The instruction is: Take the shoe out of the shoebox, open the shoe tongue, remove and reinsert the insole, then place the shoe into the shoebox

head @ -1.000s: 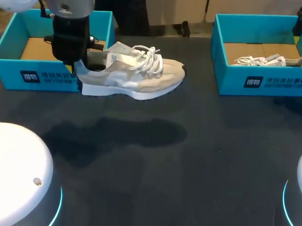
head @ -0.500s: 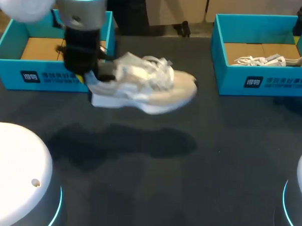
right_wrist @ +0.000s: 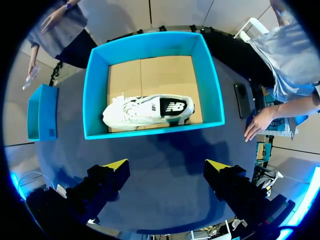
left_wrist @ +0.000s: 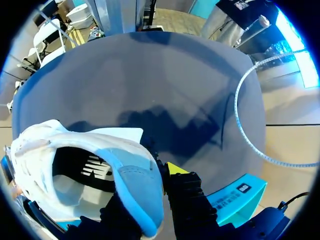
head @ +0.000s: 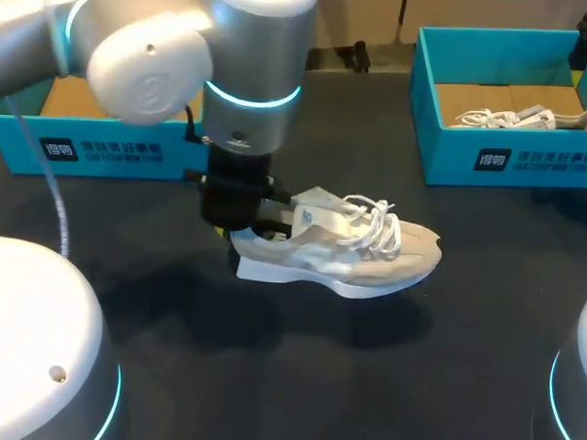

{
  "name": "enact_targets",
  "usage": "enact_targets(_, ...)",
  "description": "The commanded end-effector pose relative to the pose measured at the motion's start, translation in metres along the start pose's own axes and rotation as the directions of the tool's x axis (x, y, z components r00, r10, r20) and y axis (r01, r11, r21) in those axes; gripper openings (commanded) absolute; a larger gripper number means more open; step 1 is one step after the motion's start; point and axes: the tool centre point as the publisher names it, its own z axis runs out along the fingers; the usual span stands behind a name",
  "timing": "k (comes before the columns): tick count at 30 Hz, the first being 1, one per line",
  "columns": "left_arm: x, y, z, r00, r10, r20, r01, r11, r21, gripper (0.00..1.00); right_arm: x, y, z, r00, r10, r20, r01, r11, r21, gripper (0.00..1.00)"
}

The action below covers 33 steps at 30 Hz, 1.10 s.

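Observation:
A beige and white shoe (head: 346, 253) with white laces hangs level over the table's middle, toe to the right. My left gripper (head: 237, 229) is shut on its heel collar from above. In the left wrist view the light blue heel lining (left_wrist: 137, 182) sits between the fingers, one yellow tip (left_wrist: 174, 168) showing. The sole does not touch the table. The empty teal shoebox (head: 92, 151) stands behind at far left. My right gripper (right_wrist: 167, 167) hangs open high above the other teal shoebox (right_wrist: 150, 47).
The right box (head: 511, 156) at the back right holds a second white shoe (right_wrist: 147, 111). A dark phone (right_wrist: 242, 100) lies beside that box, and a person's hand (right_wrist: 257, 125) rests at the table's edge there. My left arm's cable (left_wrist: 245, 120) trails over the table.
My left arm has carried the shoe by its heel away from the left box, forward and to the right, down to a place above the table's middle. The right arm has kept still.

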Motion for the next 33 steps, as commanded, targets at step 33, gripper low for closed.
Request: enact_targets(33,-0.095,-0.023,0.101,0.995,0.072,-0.065,-0.074,0.997,-0.023,0.0,0.0,0.0,0.0,1.0,0.001,0.001,-0.001,1.0,-0.001,1.0)
